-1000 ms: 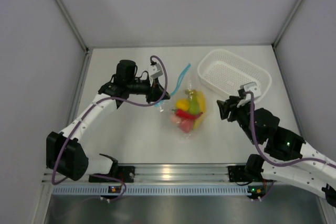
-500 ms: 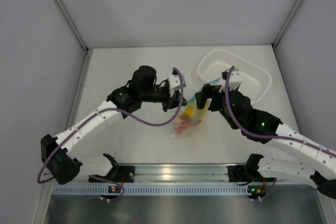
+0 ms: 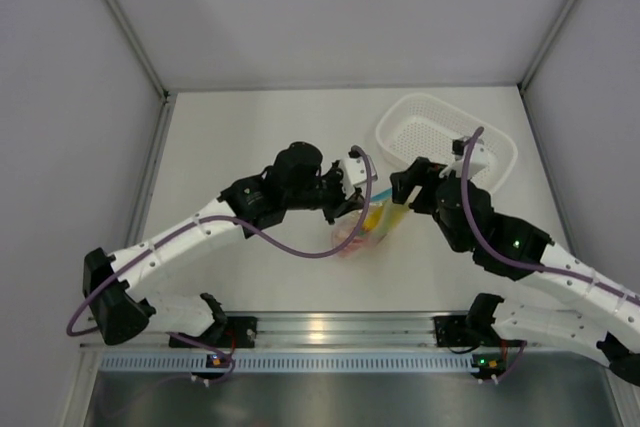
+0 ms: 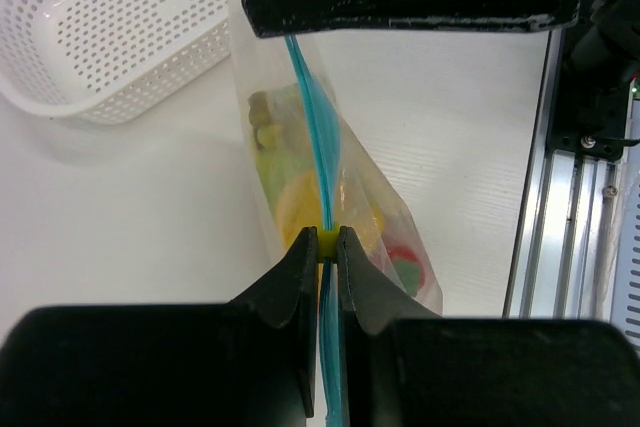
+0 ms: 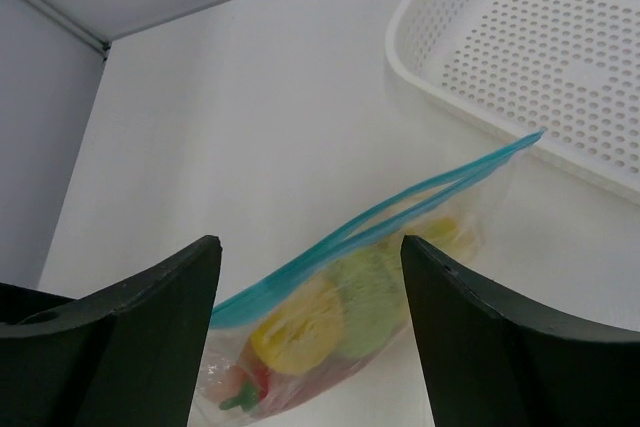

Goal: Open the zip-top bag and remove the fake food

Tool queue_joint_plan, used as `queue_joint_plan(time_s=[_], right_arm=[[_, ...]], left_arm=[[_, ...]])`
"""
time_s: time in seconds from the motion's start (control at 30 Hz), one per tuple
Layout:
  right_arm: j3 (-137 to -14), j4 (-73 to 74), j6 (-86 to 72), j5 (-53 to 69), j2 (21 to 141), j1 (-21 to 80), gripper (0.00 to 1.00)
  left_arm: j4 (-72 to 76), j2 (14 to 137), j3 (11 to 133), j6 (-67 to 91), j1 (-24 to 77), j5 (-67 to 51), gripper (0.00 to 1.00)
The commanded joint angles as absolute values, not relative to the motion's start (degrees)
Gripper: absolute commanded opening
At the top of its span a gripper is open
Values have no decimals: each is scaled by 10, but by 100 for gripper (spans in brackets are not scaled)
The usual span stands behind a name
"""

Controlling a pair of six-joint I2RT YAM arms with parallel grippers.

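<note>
The zip-top bag hangs tilted by its light blue zip strip, its bottom near the table. My left gripper is shut on the strip at a small yellow tab. Through the clear plastic I see the fake food: a yellow piece, a green pear and a red chili. In the right wrist view the bag lies beyond my right gripper, which stands wide open and holds nothing. The strip's two halves are slightly parted. From above, the left gripper and right gripper flank the bag's top.
A white perforated basket sits at the back right, just behind the right gripper, and also shows as the basket and the basket in the wrist views. An aluminium rail runs along the near edge. Grey walls enclose the table.
The left gripper has carried the strip rightward and the bag still hangs from it. The right arm swung in from the right to the bag's top, and its jaws opened wider.
</note>
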State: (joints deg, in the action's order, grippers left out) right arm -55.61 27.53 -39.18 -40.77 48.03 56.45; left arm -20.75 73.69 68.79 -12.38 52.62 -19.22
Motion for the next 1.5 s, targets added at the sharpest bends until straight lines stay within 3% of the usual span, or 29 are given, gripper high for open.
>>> queue_joint_plan(time_s=[0.0, 0.33, 0.6, 1.13, 1.47], right_arm=[[-540, 312, -432, -456, 460, 555, 73], [-490, 340, -488, -482, 409, 547, 64], [-476, 338, -482, -485, 392, 526, 63], [-517, 274, -439, -363, 450, 396, 62], [-539, 265, -432, -341, 464, 380, 62]], left_arm=[[-199, 745, 714, -115, 536, -164, 0], [-200, 758, 731, -115, 548, -145, 0], [-200, 755, 738, -119, 551, -143, 0], [-200, 763, 749, -118, 560, -148, 0], [-200, 763, 747, -122, 561, -140, 0]])
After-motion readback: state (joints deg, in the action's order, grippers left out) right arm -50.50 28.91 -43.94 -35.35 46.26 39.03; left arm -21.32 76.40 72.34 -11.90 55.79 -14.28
